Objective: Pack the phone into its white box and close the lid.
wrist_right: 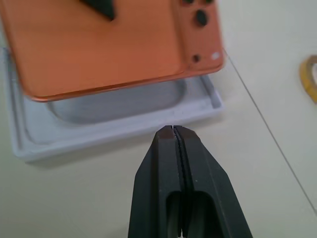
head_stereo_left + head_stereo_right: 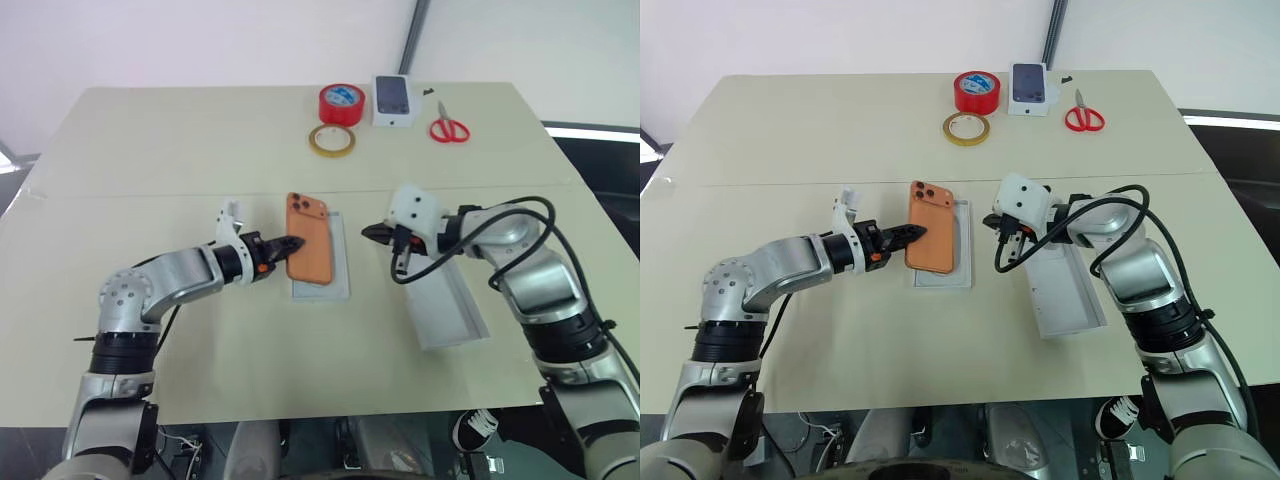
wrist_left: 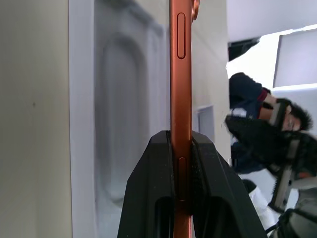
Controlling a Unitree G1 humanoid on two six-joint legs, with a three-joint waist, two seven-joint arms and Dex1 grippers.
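My left gripper (image 2: pixel 292 243) is clamped on the long edge of the flat orange smartphone (image 2: pixel 308 238), holding it above the thin white insert with an oval recess (image 2: pixel 335 272) on the beige table (image 2: pixel 150 140). My right gripper (image 2: pixel 371 232) hangs just right of it, fingers pressed together, empty. The plain white cardboard box (image 2: pixel 445 310) lies under my right forearm, nearer and to the right.

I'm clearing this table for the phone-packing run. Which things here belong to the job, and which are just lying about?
Belongs to the job:
- orange phone, held in the left gripper
- white tray with an oval recess, under the phone
- long white box, under the right arm

Just lying about:
- red tape roll
- yellowish tape ring
- small box with a phone picture
- red scissors
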